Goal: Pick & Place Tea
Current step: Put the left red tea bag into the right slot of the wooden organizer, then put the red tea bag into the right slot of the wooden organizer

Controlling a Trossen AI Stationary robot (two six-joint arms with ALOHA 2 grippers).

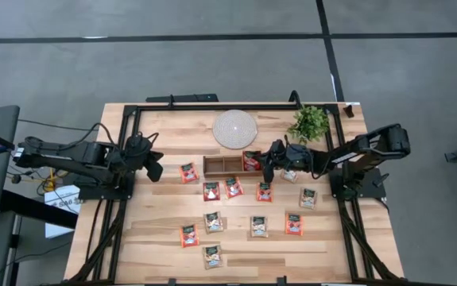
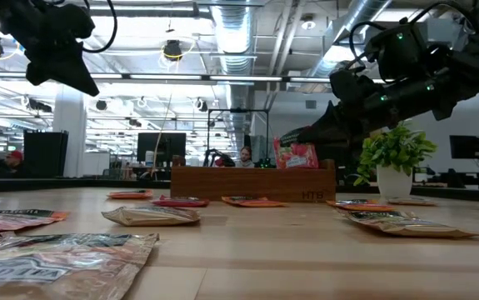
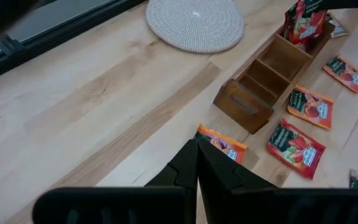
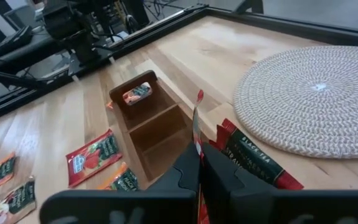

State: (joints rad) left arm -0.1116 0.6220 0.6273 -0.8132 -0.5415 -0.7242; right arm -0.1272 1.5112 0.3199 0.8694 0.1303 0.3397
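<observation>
- While my right claw (image 4: 198, 163) pinches a thin red tea bag (image 4: 197, 127) by its edge over the tray (image 1: 224, 164), I go gently; it looks light and floppy.
- My left claw (image 3: 197, 163) is pressed together, holding nothing.

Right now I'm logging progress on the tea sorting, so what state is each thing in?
Right gripper: shut on a red-orange tea sachet, over the tray's right end.
Red-orange tea sachet: held upright, edge-on.
Brown three-compartment wooden tray: red sachets standing in its right compartment, middle compartment empty.
Left gripper: shut, holding nothing, left of the tray.
Loose sachets: lying flat on the table.
Round white woven disc: bare.
</observation>
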